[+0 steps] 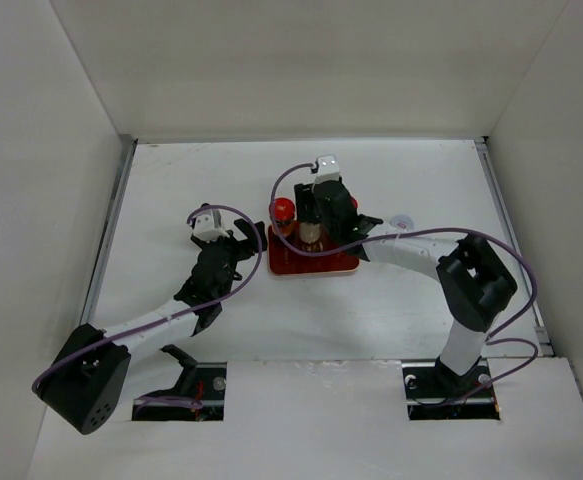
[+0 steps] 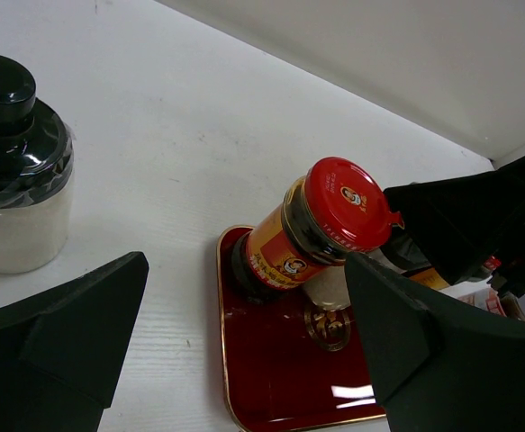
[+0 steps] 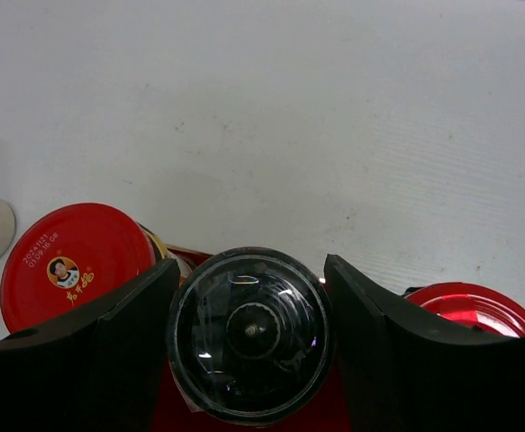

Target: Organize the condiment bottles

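Note:
A flat red tray (image 1: 336,265) lies mid-table. On it stands a red-capped bottle (image 1: 283,210) with a dark body and an orange label (image 2: 334,216). My right gripper (image 1: 316,222) reaches down over the tray, shut on the wide cap of a black-capped bottle (image 3: 251,335), with a finger pressed to each side. Red caps flank it, one at the left (image 3: 73,261) and one at the right (image 3: 478,310). My left gripper (image 2: 244,360) hangs open just left of the tray, holding nothing. A white-bodied, dark-capped bottle (image 2: 10,162) stands on the table to its left.
A small pale round thing (image 1: 403,220) sits on the table right of the tray. White walls close in the table at the back and both sides. The right gripper's dark body (image 2: 478,225) shows at the edge of the left wrist view.

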### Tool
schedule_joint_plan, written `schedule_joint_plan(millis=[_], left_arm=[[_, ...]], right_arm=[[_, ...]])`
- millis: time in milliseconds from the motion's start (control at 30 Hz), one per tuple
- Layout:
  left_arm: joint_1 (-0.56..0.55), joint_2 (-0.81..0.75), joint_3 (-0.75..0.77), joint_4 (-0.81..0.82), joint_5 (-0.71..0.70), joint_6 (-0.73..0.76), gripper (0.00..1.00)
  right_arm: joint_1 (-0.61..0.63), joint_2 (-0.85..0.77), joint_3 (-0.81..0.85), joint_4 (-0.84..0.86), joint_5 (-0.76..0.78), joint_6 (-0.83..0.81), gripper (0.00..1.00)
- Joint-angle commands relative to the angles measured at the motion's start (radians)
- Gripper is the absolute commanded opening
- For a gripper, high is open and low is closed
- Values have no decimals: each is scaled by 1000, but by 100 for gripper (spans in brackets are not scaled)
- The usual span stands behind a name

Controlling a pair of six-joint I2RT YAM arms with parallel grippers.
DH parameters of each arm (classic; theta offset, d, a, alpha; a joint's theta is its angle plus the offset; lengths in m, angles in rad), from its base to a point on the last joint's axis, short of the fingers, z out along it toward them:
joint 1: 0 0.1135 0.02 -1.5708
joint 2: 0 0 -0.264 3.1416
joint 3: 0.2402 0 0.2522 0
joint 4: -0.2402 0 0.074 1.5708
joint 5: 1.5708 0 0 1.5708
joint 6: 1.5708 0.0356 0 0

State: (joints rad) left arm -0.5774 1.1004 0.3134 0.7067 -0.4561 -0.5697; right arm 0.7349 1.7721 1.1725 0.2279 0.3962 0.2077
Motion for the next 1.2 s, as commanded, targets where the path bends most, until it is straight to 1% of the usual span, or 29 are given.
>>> schedule_joint_plan(millis=[0,100,367,600,633,667,700,733,767,800,833,867,933,1033,1100,1167], left_arm=[[1,-10,-11,48,8,-10,92],[0,-16,-11,50,5,-10,92],[4,-20,-13,50,4,-9,92],[-5,-27,-11,43,0,-6,91],[-5,-31,-10,40,0,-6,90],[-5,-42,-10,39,2,-4,89],[-5,-56,-10,37,0,-2,88],[-5,-71,-11,36,-1,1,85],[-5,-88,-13,34,-3,2,79],[0,-105,-14,34,-7,4,72],[3,-120,-16,34,-16,4,66],[3,-132,-14,30,-30,4,61],[4,-148,10,-13,-64,4,56],[11,-162,88,-162,-124,1,55],[17,-168,137,-258,-186,-1,62],[32,-165,188,-358,-243,1,70]], right_arm=[[8,3,3,110,27,9,67],[11,4,3,110,27,7,69],[11,-37,1,105,44,-4,82],[10,-118,-8,99,87,-7,83],[10,-135,-11,97,95,-7,81],[10,-158,-20,97,105,-1,75],[10,-186,-37,105,119,5,67],[10,-218,-57,109,134,16,53],[10,-250,-82,110,148,30,37],[10,-287,-112,111,159,50,24],[11,-324,-149,117,162,73,18],[11,-361,-189,125,164,96,16],[19,-440,-281,148,161,137,18],[34,-568,-425,188,177,180,29],[34,-647,-514,218,185,190,40],[36,-716,-585,229,188,191,55]])
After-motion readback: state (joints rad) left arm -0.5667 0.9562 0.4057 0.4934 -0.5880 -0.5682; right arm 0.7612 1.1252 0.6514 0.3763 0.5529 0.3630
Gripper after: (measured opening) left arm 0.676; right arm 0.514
